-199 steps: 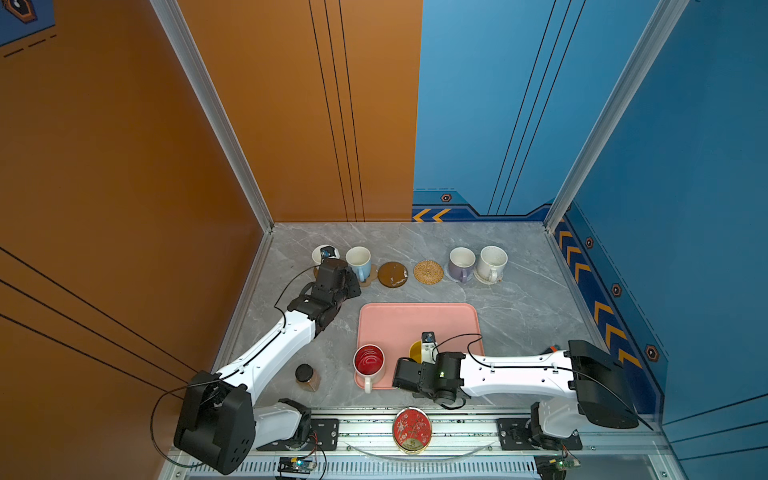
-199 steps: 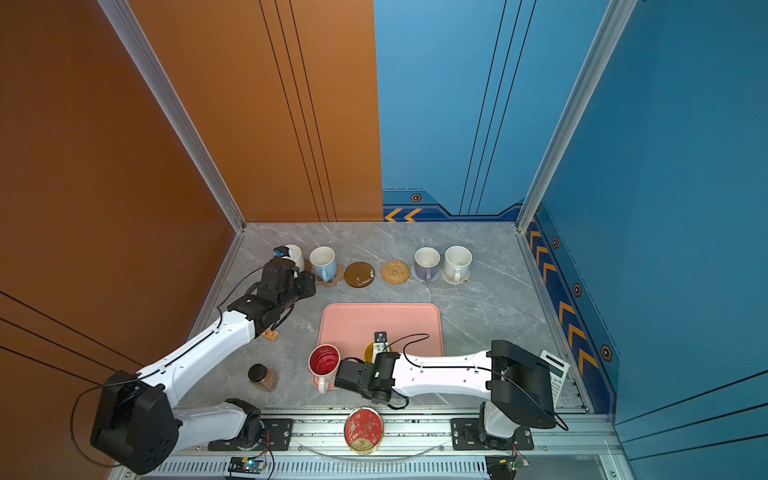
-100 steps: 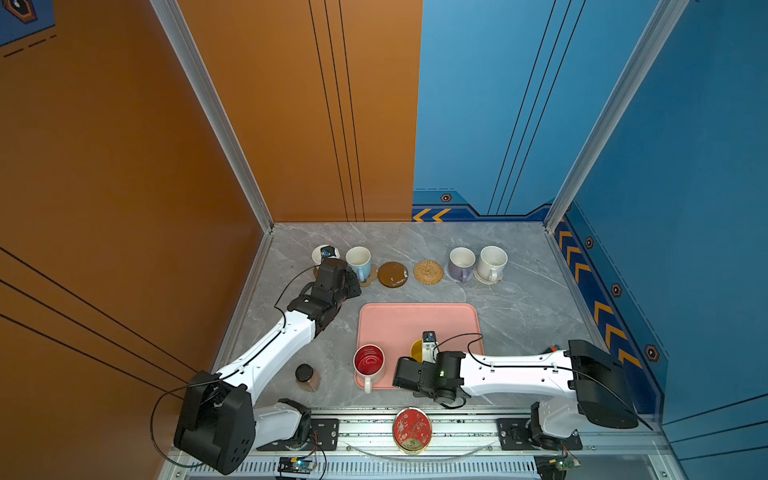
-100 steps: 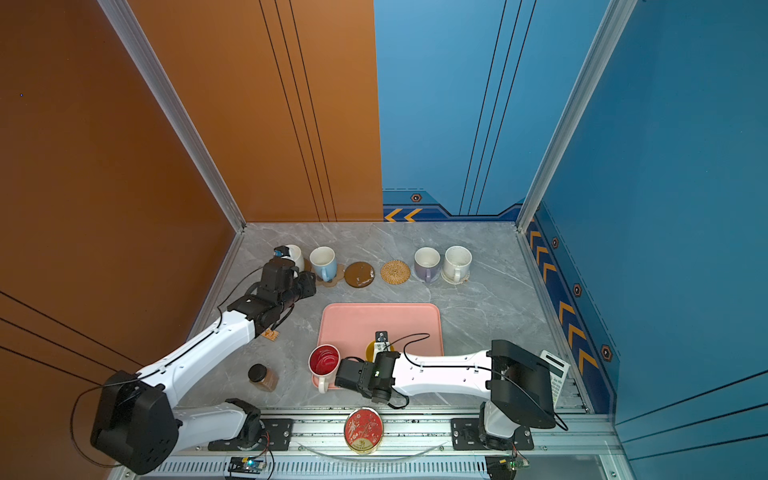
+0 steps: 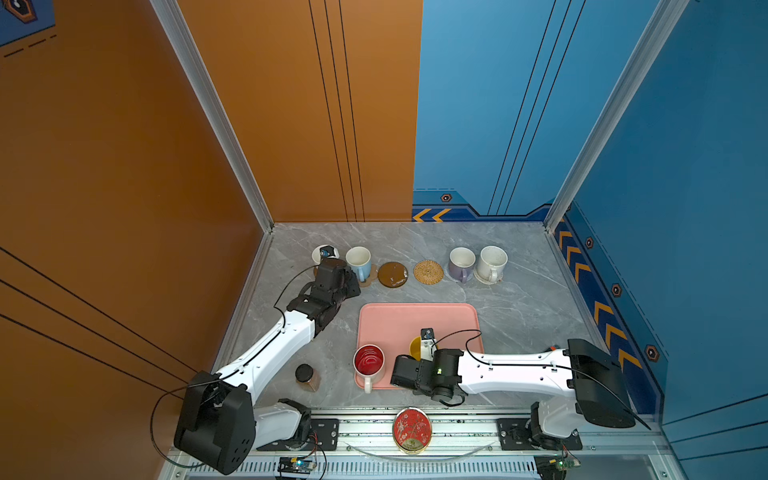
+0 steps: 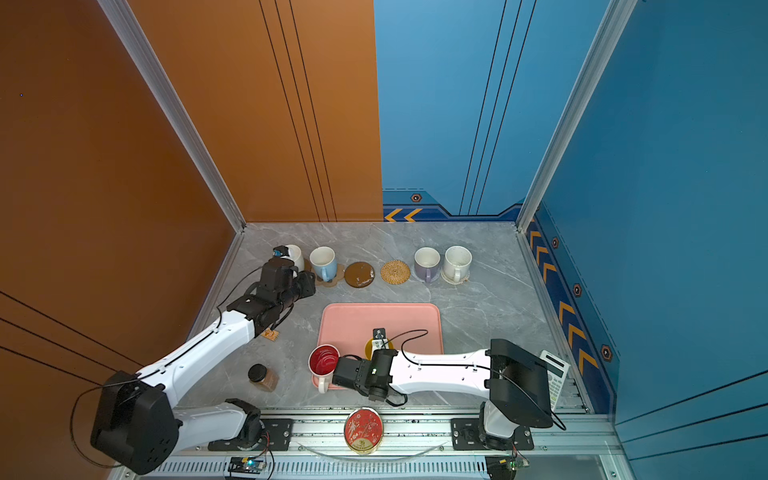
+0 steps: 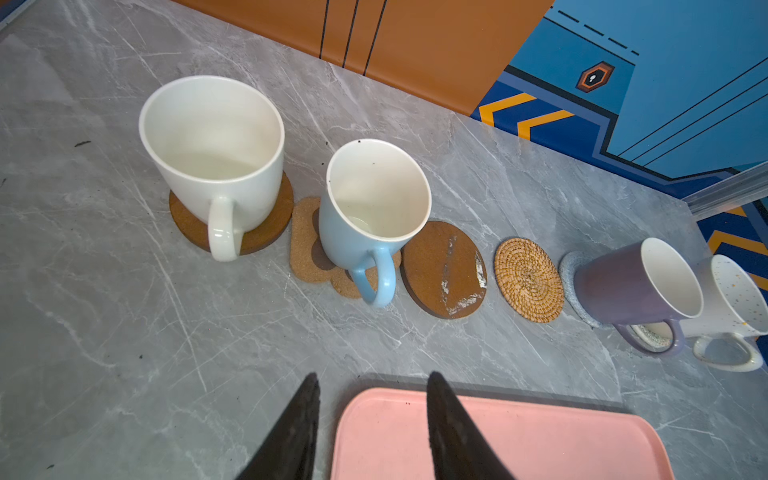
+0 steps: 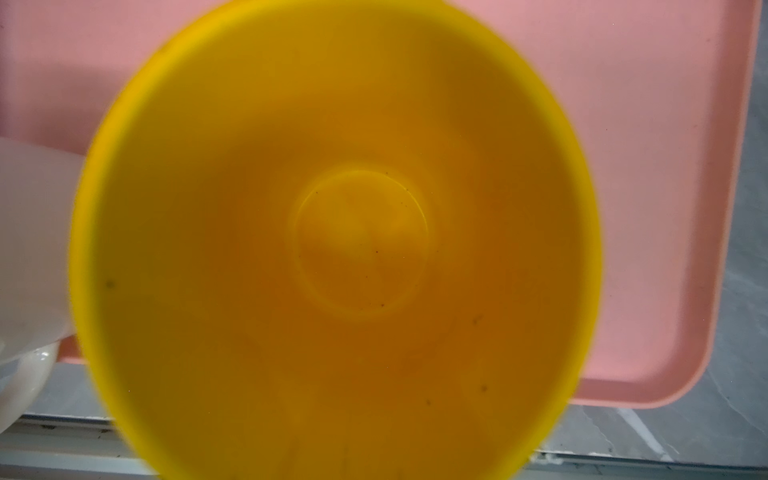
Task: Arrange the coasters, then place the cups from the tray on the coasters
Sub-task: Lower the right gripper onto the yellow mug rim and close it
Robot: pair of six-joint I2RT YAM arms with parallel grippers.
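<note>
Now the right gripper (image 5: pixel 423 348) hangs directly over the yellow mug (image 8: pixel 336 249) near the near edge of the pink tray (image 5: pixel 399 320). Clamped or not, I can't tell, because its fingers are hidden. The red-lined mug (image 5: pixel 368 360) stands just left of it, in the tray's near-left corner. The left gripper (image 7: pixel 372 378) hovers empty, jaws apart, between the tray's far-left corner and the far row by the white mug (image 7: pixel 212 137).

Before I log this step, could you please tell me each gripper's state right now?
Left gripper: open, holding nothing.
Right gripper: at the yellow cup; grip cannot be told.
</note>
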